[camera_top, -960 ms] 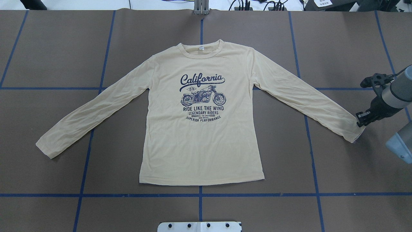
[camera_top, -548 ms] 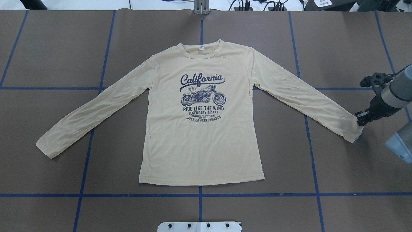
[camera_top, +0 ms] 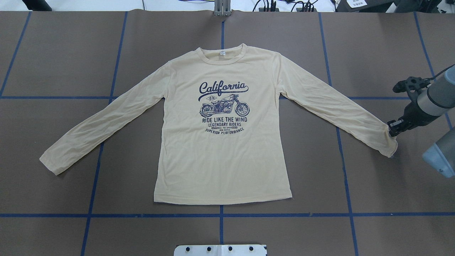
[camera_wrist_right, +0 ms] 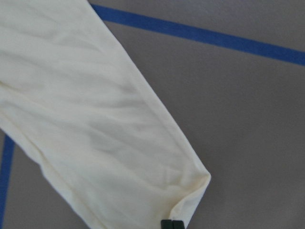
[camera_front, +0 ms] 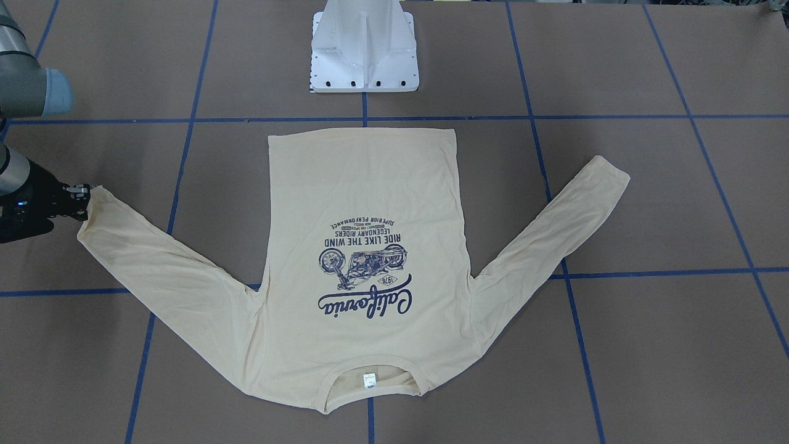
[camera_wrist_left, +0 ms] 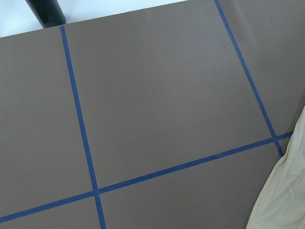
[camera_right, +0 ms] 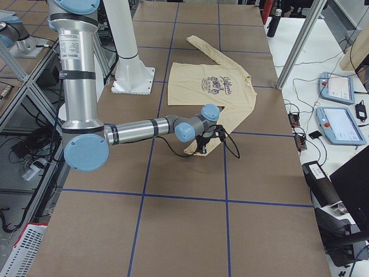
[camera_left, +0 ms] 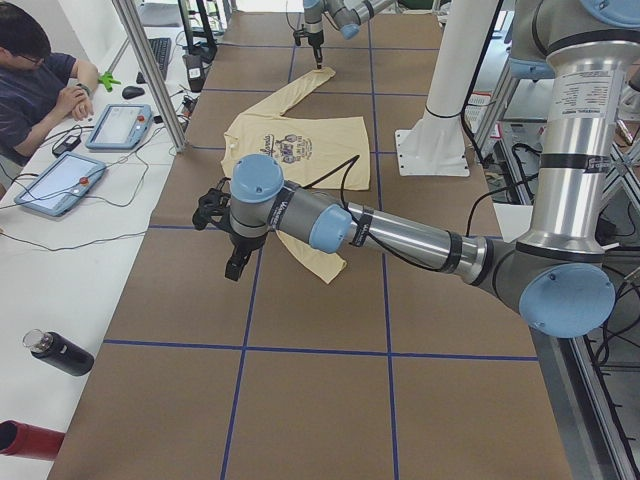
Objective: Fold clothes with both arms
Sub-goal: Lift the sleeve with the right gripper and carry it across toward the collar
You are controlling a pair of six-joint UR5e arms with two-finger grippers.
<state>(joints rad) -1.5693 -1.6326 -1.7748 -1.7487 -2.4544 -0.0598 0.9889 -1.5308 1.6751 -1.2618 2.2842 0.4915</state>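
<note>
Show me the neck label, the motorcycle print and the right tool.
neck label (camera_top: pixel 222 53), overhead view, middle of the white tag.
motorcycle print (camera_top: pixel 224 106), overhead view, the bike's middle.
right tool (camera_top: pixel 391 133), overhead view, between its fingertips at the shirt (camera_top: pixel 220 163) cuff.

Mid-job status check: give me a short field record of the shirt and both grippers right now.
shirt: flat on the table, print up, sleeves spread
right gripper: at the cuff on the robot's right; fingers together, seemingly pinching its edge
left gripper: near the other cuff, not touching it; open or shut unclear
folds: none yet
</note>
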